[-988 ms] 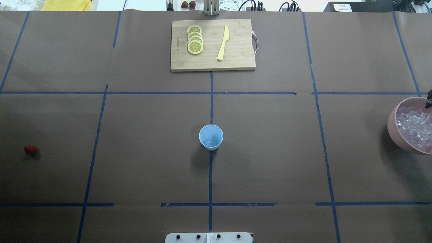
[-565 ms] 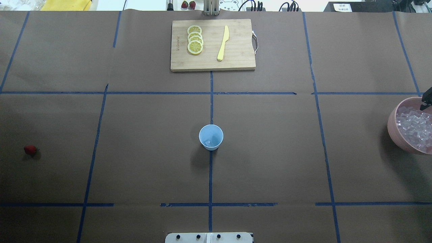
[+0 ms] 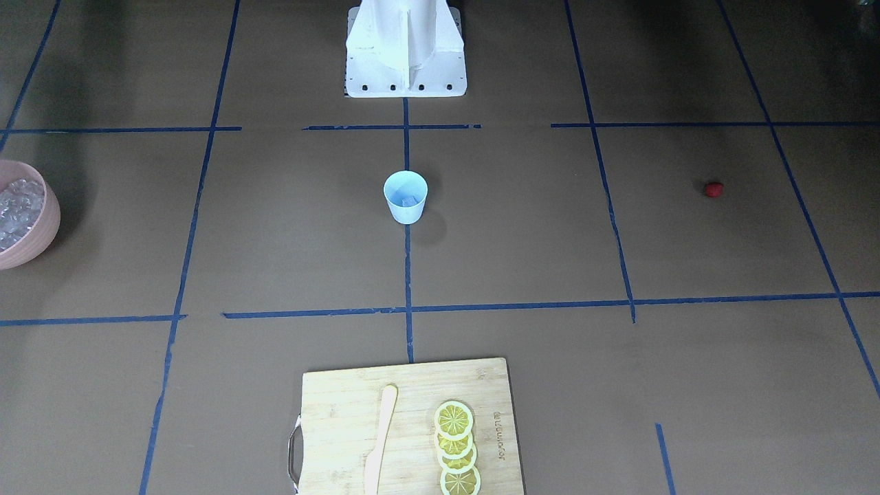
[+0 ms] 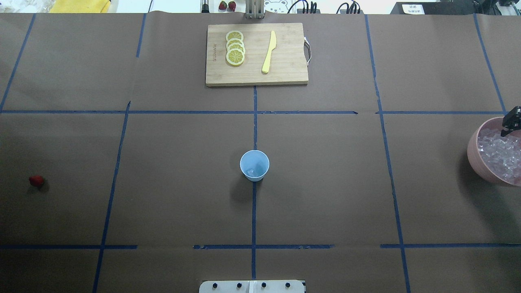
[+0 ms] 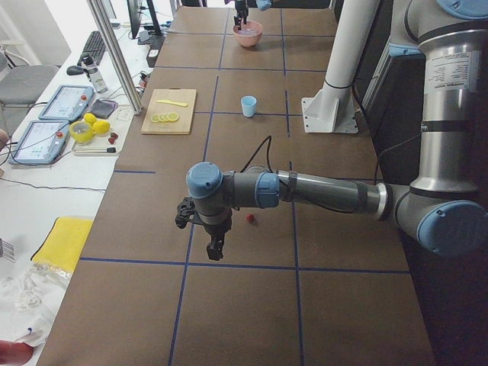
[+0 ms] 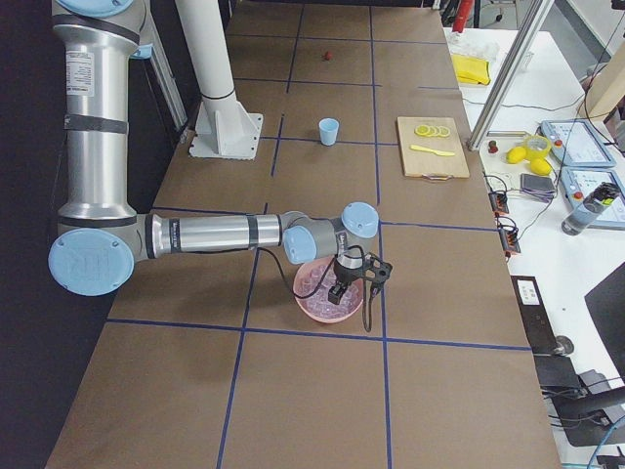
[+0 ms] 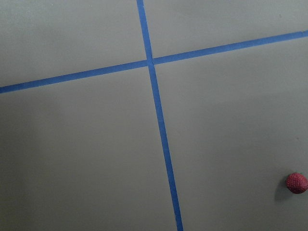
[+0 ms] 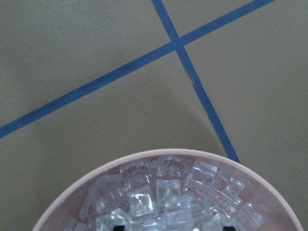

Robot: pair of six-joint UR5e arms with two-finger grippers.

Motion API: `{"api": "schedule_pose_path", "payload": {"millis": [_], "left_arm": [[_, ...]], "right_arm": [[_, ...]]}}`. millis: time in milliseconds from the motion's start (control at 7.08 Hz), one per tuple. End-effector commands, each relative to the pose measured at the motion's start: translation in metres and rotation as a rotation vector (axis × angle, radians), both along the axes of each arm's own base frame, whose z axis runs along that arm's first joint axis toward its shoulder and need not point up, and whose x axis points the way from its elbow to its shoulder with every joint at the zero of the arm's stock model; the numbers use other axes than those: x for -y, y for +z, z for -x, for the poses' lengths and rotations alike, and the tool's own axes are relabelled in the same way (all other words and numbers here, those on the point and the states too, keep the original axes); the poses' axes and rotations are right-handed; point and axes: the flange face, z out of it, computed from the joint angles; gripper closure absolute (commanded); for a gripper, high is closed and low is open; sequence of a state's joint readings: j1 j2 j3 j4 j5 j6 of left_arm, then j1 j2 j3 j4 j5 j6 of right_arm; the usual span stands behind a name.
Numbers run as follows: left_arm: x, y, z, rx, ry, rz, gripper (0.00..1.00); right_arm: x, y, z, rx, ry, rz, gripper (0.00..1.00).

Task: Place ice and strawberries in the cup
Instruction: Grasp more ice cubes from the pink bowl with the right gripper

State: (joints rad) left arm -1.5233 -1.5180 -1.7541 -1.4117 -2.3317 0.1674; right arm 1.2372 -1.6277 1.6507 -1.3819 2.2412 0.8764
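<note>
Pink round bowl (image 4: 472, 160) of clear ice cubes (image 4: 498, 154), 3 o'clock of pale-blue tapered cup (image 4: 254, 165): my right tool (image 4: 511, 122) has edged in over its rim, opening unreadable. Another ice pick likely. Tiny red strawberry (image 4: 36, 181) at 9 o'clock.

The table (image 4: 325, 183) is wearing matt brown paper, crossed by smooth blue tape (image 4: 254, 122). The cutting board (image 4: 285, 73) is showing pale grained wood. The ice (image 8: 166, 197) is glinting clear and glassy in the smooth pink bowl (image 8: 168, 152). The cup (image 4: 254, 162) is looking smooth and matt, and the strawberry (image 7: 296, 183) is showing dimpled, rough skin.
</note>
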Motion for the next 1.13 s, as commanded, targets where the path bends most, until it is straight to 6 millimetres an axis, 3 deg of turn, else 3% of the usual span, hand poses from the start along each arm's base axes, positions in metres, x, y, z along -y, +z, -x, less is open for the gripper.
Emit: {"api": "schedule_pose_path", "payload": {"millis": [0,282,424,565,706,988], "left_arm": [[-0.001,-0.002,0.000,0.000,0.000,-0.005,0.00],[-0.001,-0.002,0.000,0.000,0.000,-0.004,0.00],[-0.001,-0.002,0.000,0.000,0.000,-0.004,0.00],[-0.001,-0.002,0.000,0.000,0.000,-0.005,0.00],[-0.001,-0.002,0.000,0.000,0.000,-0.005,0.00],[-0.001,-0.003,0.000,0.000,0.000,-0.005,0.00]], "right_arm": [[0.001,0.013,0.002,0.004,-0.004,-0.012,0.26],[0.004,0.017,0.007,0.010,-0.008,-0.026,0.27],[0.004,0.017,0.007,0.009,-0.008,-0.025,0.44],[0.004,0.017,0.007,0.010,-0.008,-0.027,0.72],[0.004,0.016,0.007,0.012,-0.009,-0.030,0.91],[0.002,0.002,0.005,0.033,-0.009,-0.076,1.00]]}}
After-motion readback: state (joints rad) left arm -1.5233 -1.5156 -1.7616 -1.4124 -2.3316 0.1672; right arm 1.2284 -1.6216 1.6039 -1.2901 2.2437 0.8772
